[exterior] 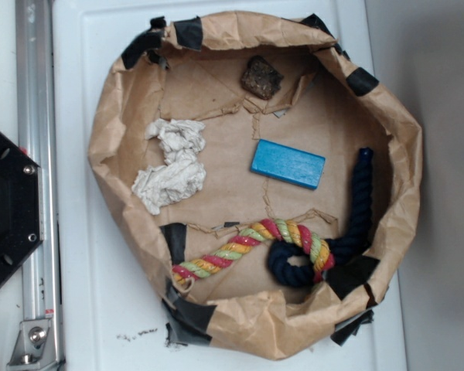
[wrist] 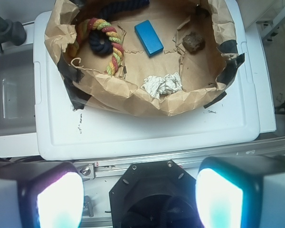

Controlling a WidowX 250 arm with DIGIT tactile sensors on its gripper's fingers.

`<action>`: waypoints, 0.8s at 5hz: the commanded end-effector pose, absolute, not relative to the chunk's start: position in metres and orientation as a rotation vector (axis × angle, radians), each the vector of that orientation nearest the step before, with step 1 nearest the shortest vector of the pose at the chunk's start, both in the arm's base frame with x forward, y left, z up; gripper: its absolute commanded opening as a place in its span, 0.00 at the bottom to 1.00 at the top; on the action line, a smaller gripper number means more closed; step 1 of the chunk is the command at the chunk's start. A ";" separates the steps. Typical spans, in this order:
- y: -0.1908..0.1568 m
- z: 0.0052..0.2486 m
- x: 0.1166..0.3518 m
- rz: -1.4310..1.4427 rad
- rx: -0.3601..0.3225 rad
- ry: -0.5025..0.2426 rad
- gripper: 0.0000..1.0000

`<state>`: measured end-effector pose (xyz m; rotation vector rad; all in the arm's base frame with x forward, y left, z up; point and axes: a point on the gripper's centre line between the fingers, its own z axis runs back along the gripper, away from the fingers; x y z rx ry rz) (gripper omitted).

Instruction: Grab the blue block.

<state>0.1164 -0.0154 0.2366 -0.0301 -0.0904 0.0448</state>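
Your blue block (exterior: 288, 164) lies flat near the centre of the paper nest (exterior: 406, 154) on the white table (exterior: 77, 93), untouched and with bare paper all round it. In the exterior view the brown cube (exterior: 261, 76) sits at 12 o'clock from the block, well apart; the white rag (exterior: 172, 165) lies at 9 o'clock, also apart; the striped rope (exterior: 247, 243) and navy rope (exterior: 356, 216) curl from 6 to 4 o'clock, the navy strand nearer but not touching. Your pincer (wrist: 140, 199) hangs high and back over the arm's black base (wrist: 152, 199), outside the nest, its two glowing pads (wrist: 218, 197) spread wide with nothing between them; in the wrist view the block (wrist: 148, 37) shows far off at 12 o'clock. The whole approach is yet to be made, and the risks likely sit in it. The nest's crumpled near wall stands between pincer and block, so a low path could snag the paper and drag everything. The block lies askew to the frame; if you descend without turning to span its short width, the pads may straddle the long side and fail to close on it, or push it toward the navy rope. A shallow pinch on its smooth faces could slip.
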 end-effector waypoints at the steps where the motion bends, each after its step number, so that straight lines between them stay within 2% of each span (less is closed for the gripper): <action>1: -0.015 0.237 0.116 0.045 -0.030 -0.090 1.00; 2: -0.005 0.207 0.166 0.013 0.005 -0.102 1.00; 3: 0.002 0.179 0.220 -0.116 0.015 -0.214 1.00; 4: 0.012 0.135 0.271 -0.200 0.008 -0.224 1.00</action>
